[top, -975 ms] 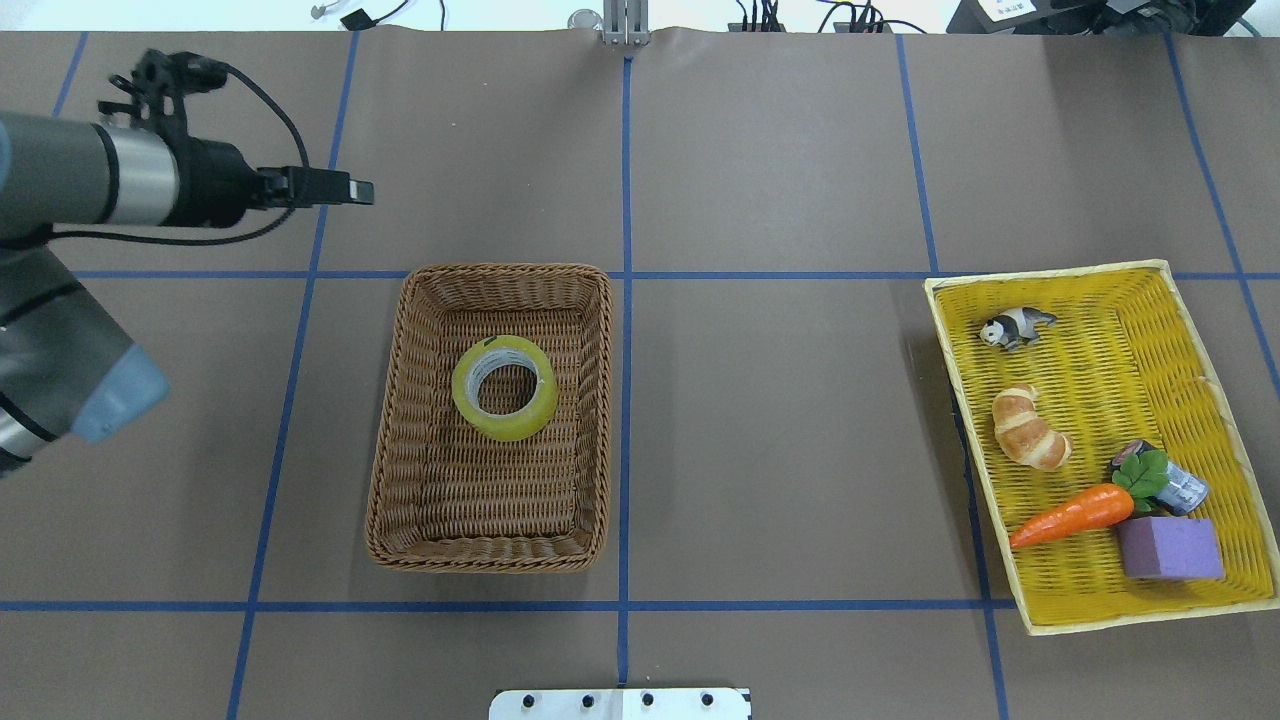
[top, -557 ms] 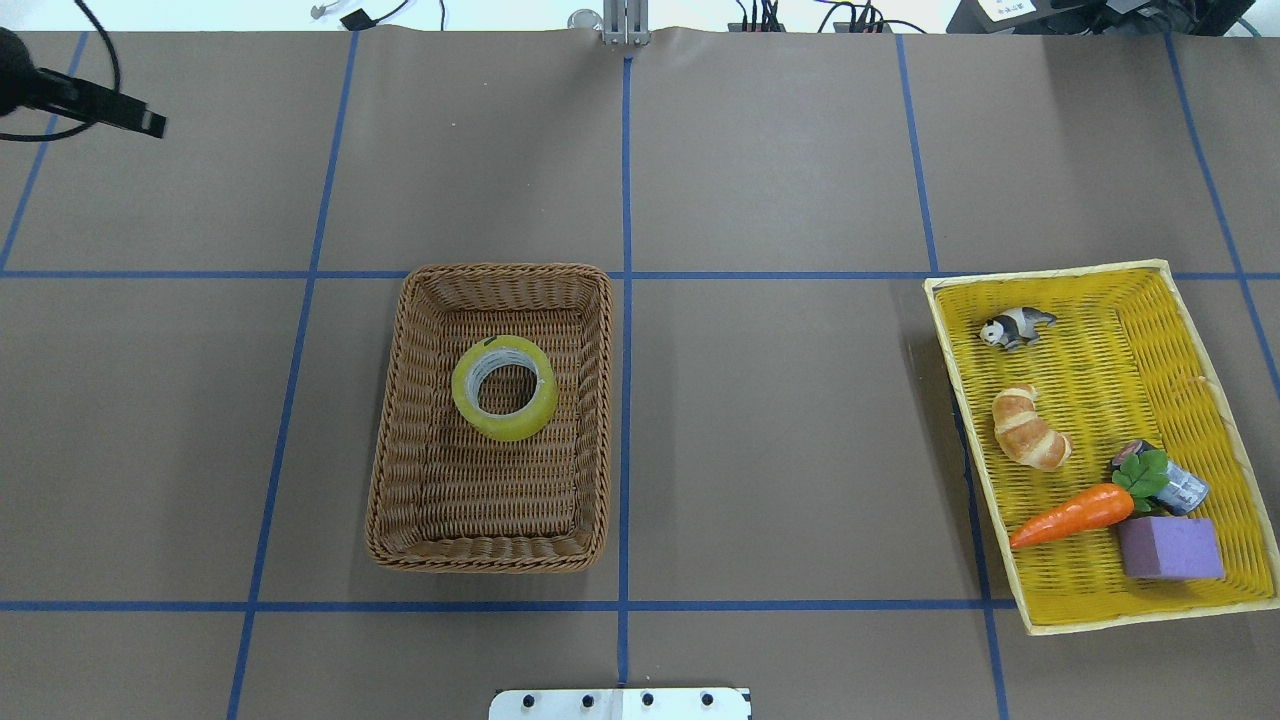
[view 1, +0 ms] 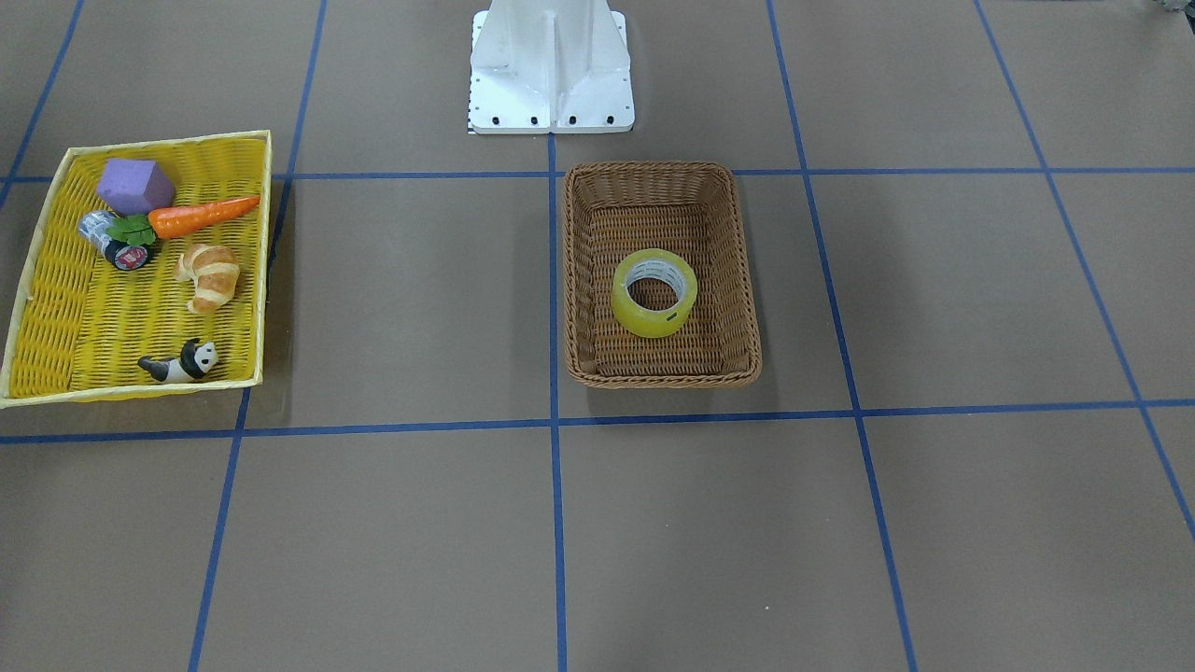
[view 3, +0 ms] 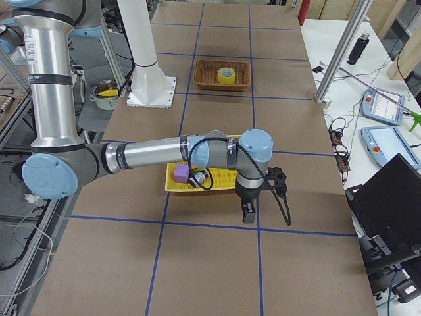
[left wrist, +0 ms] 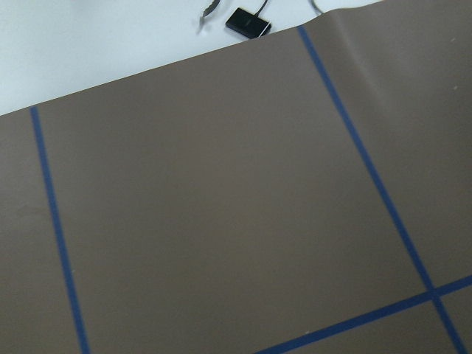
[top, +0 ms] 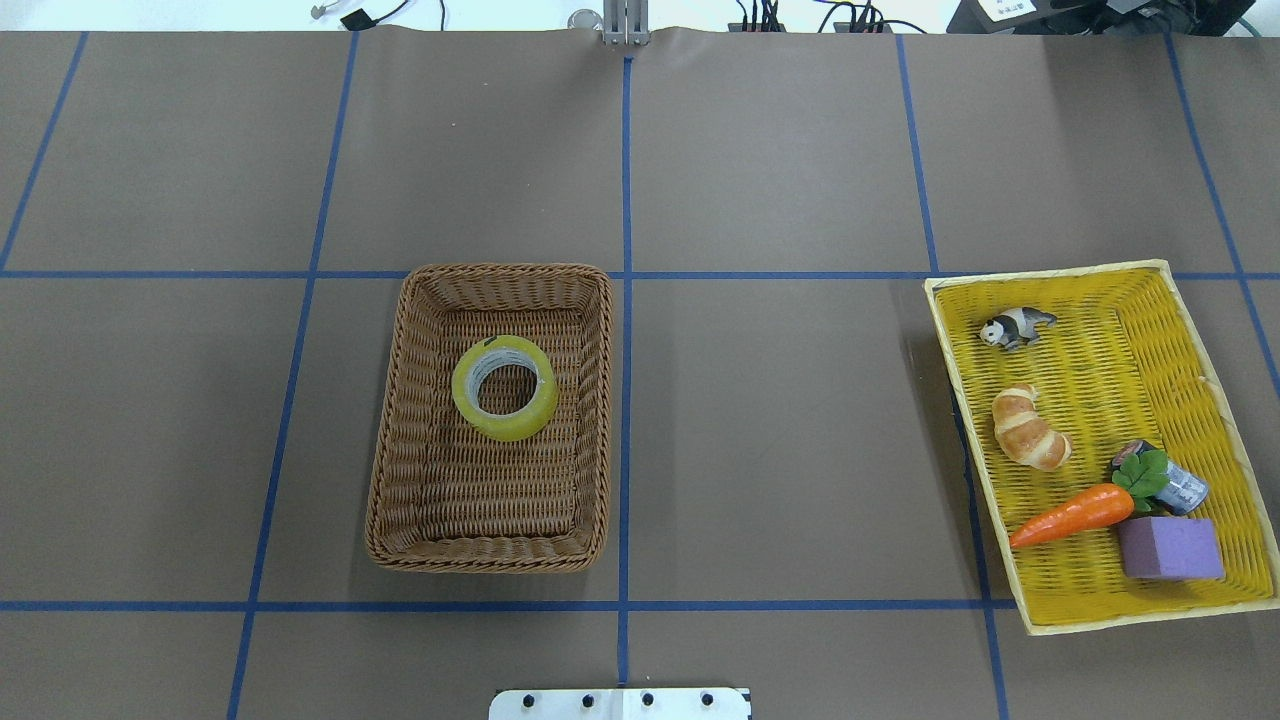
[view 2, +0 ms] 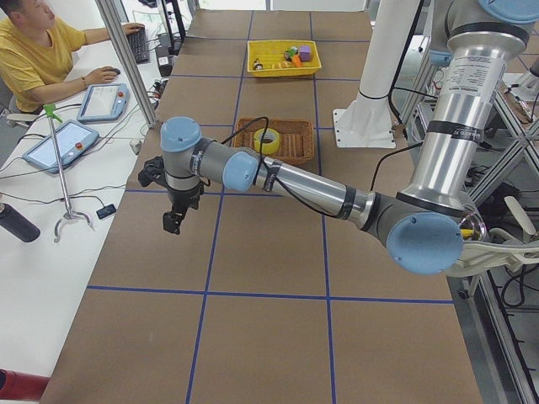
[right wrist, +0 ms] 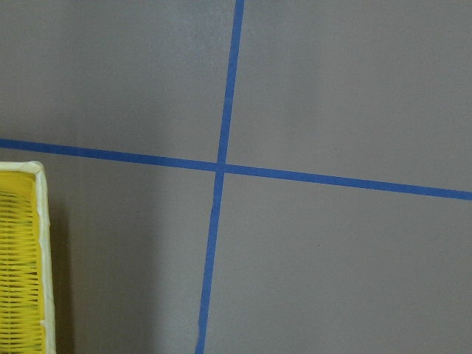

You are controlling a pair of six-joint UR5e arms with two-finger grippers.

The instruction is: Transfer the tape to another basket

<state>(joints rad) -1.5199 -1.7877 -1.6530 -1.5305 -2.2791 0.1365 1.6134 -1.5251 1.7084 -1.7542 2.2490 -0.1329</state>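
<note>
The yellow tape (top: 515, 426) lies flat inside the brown wicker basket (top: 480, 560), left of the table's middle; both also show in the front view, the tape (view 1: 644, 323) in the basket (view 1: 663, 378). My left gripper (view 2: 172, 222) shows only in the exterior left view, pointing down over bare table well away from the basket (view 2: 296, 141). My right gripper (view 3: 248, 214) shows only in the exterior right view, just beyond the yellow tray (view 3: 220, 183). The left gripper is open; I cannot tell whether the right one is open or shut.
The shallow yellow tray (top: 1100, 350) at the right holds a toy panda (top: 1015, 327), a croissant (top: 1028, 428), a carrot (top: 1070, 514), a small dark can (top: 1180, 488) and a purple block (top: 1168, 548). The robot's white base (view 1: 551, 65) stands on the near side of the basket.
My left arm has pulled back to the left and left the overhead view. The tape and both baskets have not moved.
</note>
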